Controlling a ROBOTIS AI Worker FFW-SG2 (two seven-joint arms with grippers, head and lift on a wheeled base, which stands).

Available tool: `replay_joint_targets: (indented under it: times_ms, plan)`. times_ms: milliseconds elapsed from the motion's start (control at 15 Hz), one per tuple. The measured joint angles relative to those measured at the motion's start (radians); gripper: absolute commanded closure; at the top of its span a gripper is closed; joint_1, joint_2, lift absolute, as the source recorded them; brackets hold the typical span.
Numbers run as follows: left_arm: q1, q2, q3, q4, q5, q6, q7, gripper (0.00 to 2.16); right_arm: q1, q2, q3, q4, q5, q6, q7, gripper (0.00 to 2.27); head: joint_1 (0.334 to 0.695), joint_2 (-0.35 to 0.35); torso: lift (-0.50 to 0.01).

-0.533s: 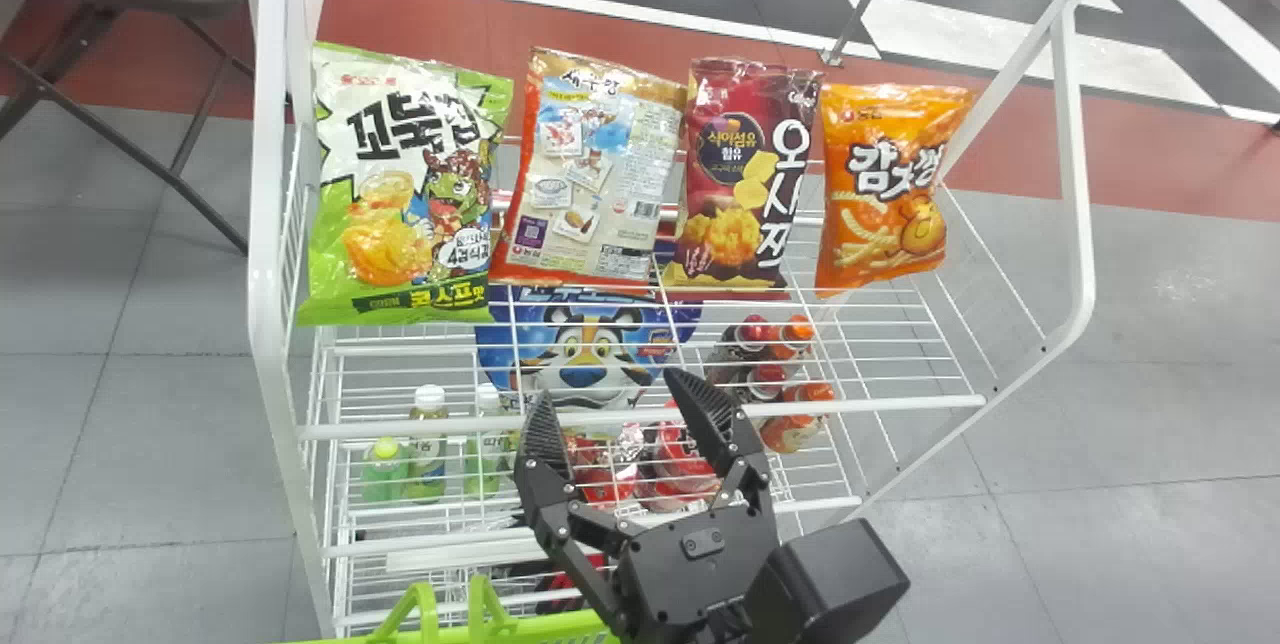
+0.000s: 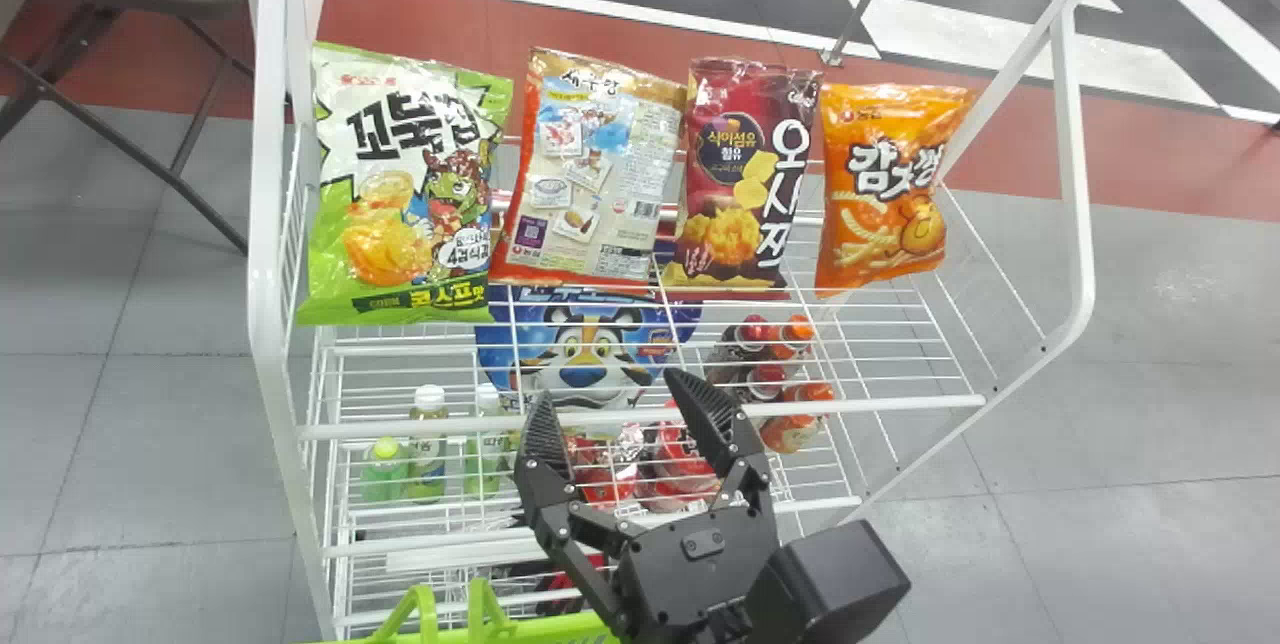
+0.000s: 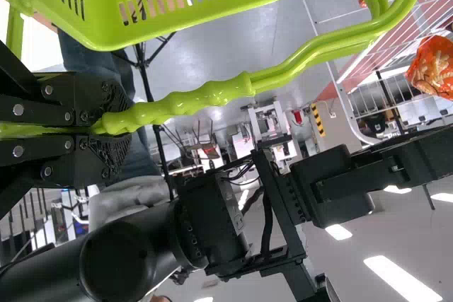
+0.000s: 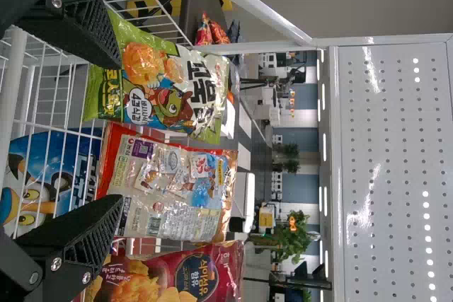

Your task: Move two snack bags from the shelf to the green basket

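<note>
"Head view: where are the bags?"

"All four stand in a row on the top shelf. The green bag is by the left edge, then the silver bag, the maroon bag and, nearer the right edge, the orange bag."

"And the basket?"

"Low in front of the shelf, toward its left corner, cut by the bottom of the view."

"What has the right gripper got?"

"Nothing. Its fingers are spread wide at the shelf's front edge, short of the bags. In the right wrist view, too, the right gripper has its fingers well apart, with the green bag and the silver bag beyond them."

"And the left gripper?"

"Closed around the handle of the basket, one finger on each side of the grip. The basket's slotted wall is just beside it."

"Anything under the bags?"

"Through the wires, on a lower level: a blue bag with a tiger on it, green bottles toward the left edge, and bottles with red and orange caps toward the right."
</note>
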Motion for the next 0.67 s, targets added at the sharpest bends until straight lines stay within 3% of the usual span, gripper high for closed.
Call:
replay_joint_targets:
  times_ms: [333, 667]
  plan:
    - [0.006, 0.001, -0.003, 0.000, 0.000, 0.000, -0.002, 2.14, -0.053, 0.000, -0.012, 0.051, -0.019, -0.040, -0.019, 0.18, 0.695, -0.350, -0.013]
    - [0.014, 0.005, -0.010, 0.001, -0.019, 0.000, 0.005, 2.15, -0.243, 0.000, -0.042, 0.182, -0.061, -0.013, -0.019, 0.18, 0.695, -0.350, -0.013]
